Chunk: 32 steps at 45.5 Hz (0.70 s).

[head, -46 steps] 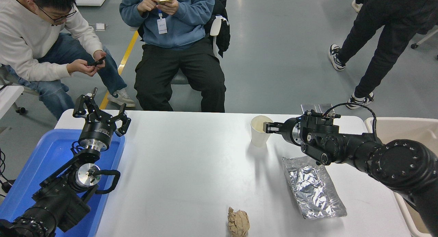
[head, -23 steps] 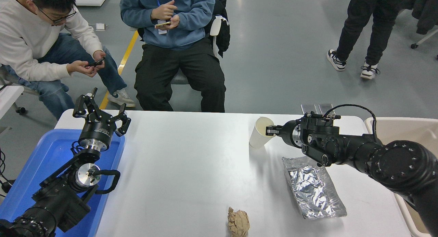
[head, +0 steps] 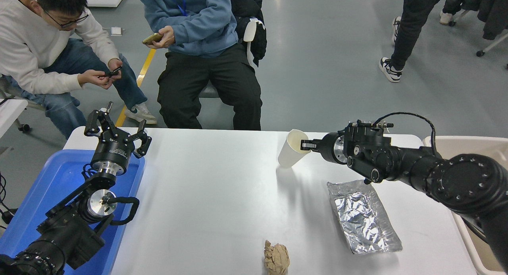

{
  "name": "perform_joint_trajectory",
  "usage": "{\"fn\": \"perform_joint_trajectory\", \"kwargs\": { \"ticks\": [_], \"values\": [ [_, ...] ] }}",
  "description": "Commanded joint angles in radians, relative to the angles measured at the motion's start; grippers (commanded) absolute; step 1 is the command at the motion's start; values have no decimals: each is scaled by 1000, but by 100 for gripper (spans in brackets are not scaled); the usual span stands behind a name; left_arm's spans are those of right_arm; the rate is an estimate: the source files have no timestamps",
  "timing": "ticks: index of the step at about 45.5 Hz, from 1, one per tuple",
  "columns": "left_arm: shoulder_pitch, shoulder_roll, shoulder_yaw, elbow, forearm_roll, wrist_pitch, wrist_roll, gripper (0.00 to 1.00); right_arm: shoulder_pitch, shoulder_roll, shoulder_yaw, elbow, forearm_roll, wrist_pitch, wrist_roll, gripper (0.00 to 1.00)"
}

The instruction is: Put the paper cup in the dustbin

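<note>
Head view, paper cup (head: 291,149) rim pinched between right gripper (head: 305,145) jaws, tilted

No readable text, brand, number or sign anywhere. Faint pale marking on the collar of the left gripper (head: 117,133), too small to read. No print on the paper cup (head: 291,148), the dustbin (head: 468,145), the foil bag (head: 363,217) or the blue tray (head: 59,179). Lanyard (head: 177,3) on the seated person in blue, no badge face showing.
</note>
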<state>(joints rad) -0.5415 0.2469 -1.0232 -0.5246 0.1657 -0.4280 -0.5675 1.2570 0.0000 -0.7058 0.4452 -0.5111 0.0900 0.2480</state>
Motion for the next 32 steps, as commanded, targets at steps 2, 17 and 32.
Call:
{"fn": "perform_joint_trajectory", "kwargs": {
  "ticks": [2,17,32],
  "values": [
    [0,0,0,0,0,0,0,100,151,-20,16,154,2,47,13,0],
    [0,0,0,0,0,0,0,100,358,-205,0,375,-12,83,13,0],
    [0,0,0,0,0,0,0,100,547,-345,-50,495,-7,135,13,0]
  ]
}}
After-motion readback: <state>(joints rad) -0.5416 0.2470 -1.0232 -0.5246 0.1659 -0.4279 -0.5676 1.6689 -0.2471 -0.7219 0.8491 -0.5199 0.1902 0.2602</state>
